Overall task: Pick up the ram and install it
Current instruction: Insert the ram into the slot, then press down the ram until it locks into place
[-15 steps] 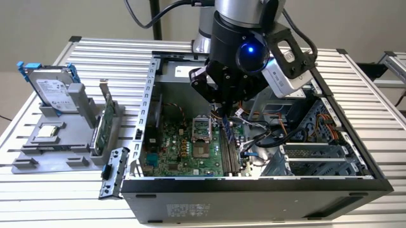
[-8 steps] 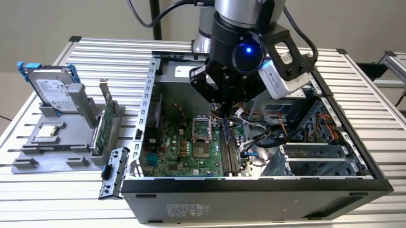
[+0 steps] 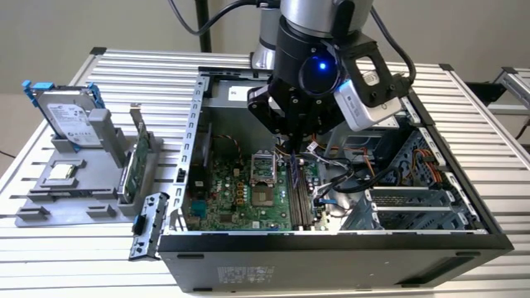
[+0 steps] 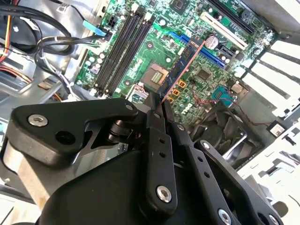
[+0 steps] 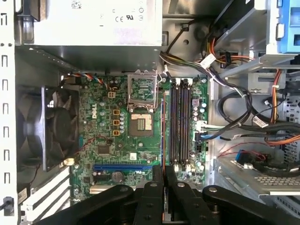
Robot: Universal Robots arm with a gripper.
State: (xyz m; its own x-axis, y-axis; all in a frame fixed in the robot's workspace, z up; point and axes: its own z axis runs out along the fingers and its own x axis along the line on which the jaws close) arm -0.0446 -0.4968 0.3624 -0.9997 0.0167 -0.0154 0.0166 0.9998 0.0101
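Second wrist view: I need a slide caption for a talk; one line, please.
The gripper, fingers shut on the ram, holds it edge-on over the motherboard, near the empty memory slots.

The ram [image 4: 182,70], a thin dark stick, is held edge-on between the fingers [image 4: 167,110], above the motherboard [image 4: 154,44].

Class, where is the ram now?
In the first wrist view the ram is pinched in the gripper, above the motherboard, between the processor socket and the memory slots.
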